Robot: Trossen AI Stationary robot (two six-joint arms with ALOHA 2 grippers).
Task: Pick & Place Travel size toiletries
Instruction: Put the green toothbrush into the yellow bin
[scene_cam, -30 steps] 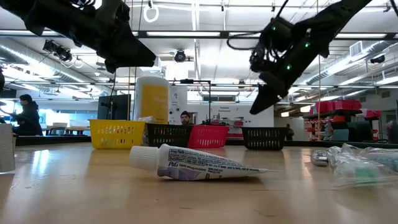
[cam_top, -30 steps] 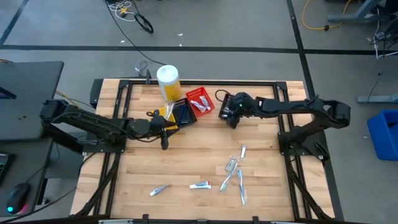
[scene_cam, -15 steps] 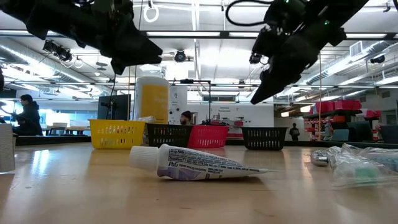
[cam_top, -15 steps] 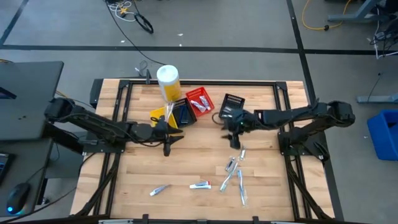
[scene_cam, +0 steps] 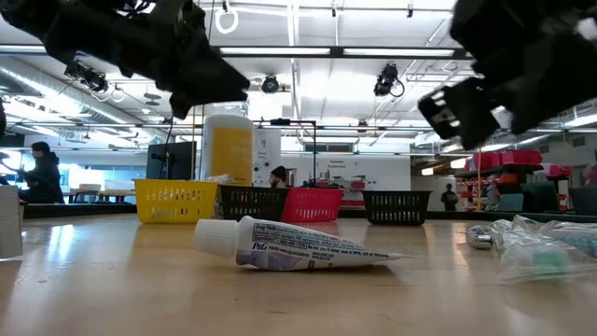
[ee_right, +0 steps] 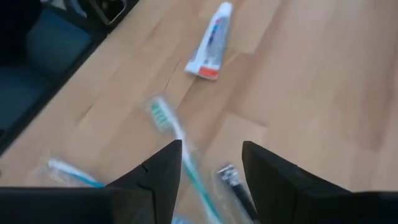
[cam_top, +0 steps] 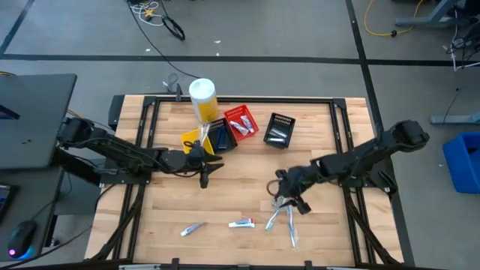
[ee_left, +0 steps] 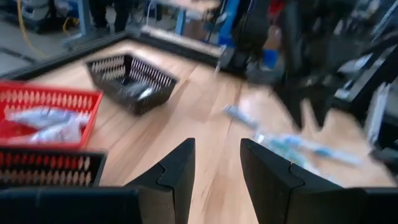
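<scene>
Right gripper [cam_top: 289, 196] sits lower right of centre in the high view, over the cluster of toiletries [cam_top: 283, 214] on the wooden surface [cam_top: 240, 184]. Jaws apart, nothing between them in its wrist view; under them a clear-blue toothbrush [ee_right: 177, 140] and, farther off, a white tube [ee_right: 209, 42] with red and blue marks.

Left gripper [cam_top: 206, 170] hovers left of centre in the high view, just below the baskets. Jaws apart, empty in its wrist view.

Row of baskets in the upper middle of the high view: yellow basket [cam_top: 192, 140], dark basket [cam_top: 223, 138], red basket [cam_top: 241, 122] holding white tubes, black basket [cam_top: 279, 129] a little apart to the right with silvery items inside. Yellow canister [cam_top: 202, 98] with white lid stands behind them.

Loose on the surface at lower centre of the high view: one small white tube [cam_top: 241, 223] and another tube [cam_top: 192, 229] to its left, well apart from the cluster. Low view shows a white tube [scene_cam: 289, 245] lying flat in the foreground, with clear packets [scene_cam: 546, 247] at the right edge.
</scene>
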